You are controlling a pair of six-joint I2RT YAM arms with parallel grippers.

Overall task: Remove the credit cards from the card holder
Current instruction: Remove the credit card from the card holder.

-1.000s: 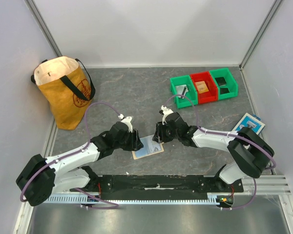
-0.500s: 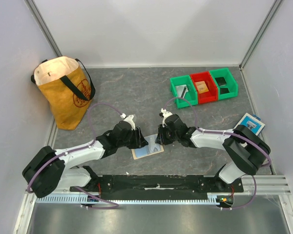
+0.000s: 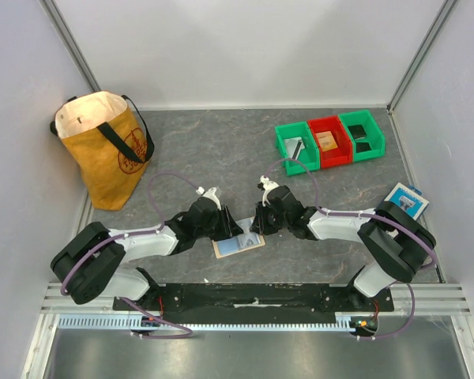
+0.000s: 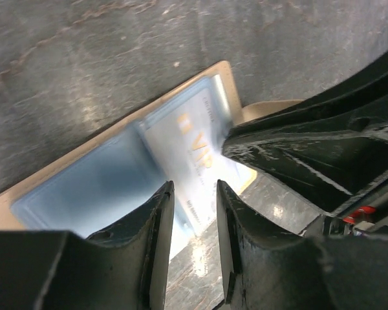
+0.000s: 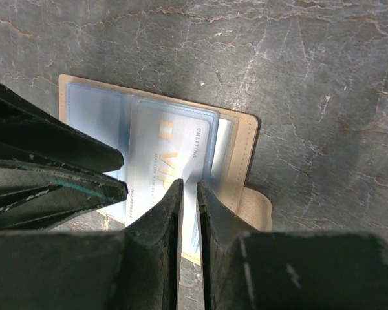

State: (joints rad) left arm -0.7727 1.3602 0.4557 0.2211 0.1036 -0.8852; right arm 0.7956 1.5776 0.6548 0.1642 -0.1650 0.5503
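My left gripper [image 4: 194,194] has slid onto the card holder [image 5: 246,139], fingers slightly apart. The right gripper [image 5: 189,187] is almost closed, so I draw the card [image 5: 168,148] out flat.

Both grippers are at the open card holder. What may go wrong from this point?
1. The left gripper and right gripper work almost touching over the card holder; they may collide.
2. The holder lies loose on the table, so pulling the card may drag it along.
3. The VIP card sits in a clear sleeve; a gripper may pinch both together.
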